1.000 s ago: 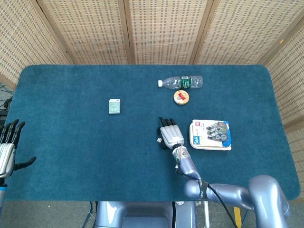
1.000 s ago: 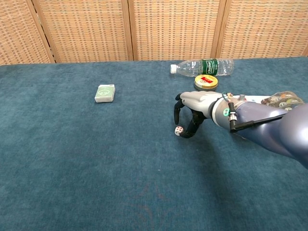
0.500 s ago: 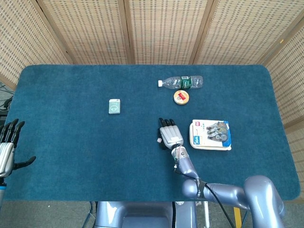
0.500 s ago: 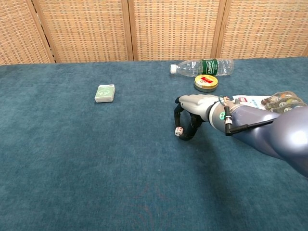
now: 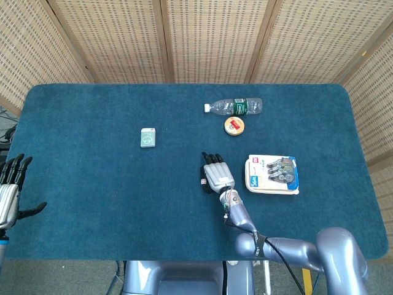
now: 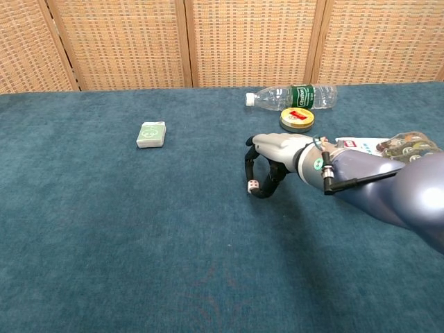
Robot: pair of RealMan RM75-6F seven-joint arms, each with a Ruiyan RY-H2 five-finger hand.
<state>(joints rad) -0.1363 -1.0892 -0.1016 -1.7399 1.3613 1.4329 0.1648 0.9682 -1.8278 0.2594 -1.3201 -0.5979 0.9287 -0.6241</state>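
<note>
A small white die (image 6: 252, 184) sits between the thumb and curled fingertips of my right hand (image 6: 272, 156), near the middle of the blue table (image 6: 104, 229). The hand arches over the die and pinches it at table level. From the head view the die (image 5: 203, 182) shows at the left side of the right hand (image 5: 217, 175). My left hand (image 5: 9, 190) hovers over the table's left edge with its fingers spread, holding nothing.
A small green-and-white box (image 5: 147, 137) lies to the left of centre. A clear bottle (image 5: 236, 106) lies on its side at the back, with a round tin (image 5: 234, 125) just before it. A blister pack (image 5: 272, 174) lies right of my right hand.
My right hand has shifted slightly left, and the die has moved with it. The left hand has stayed where it was.
</note>
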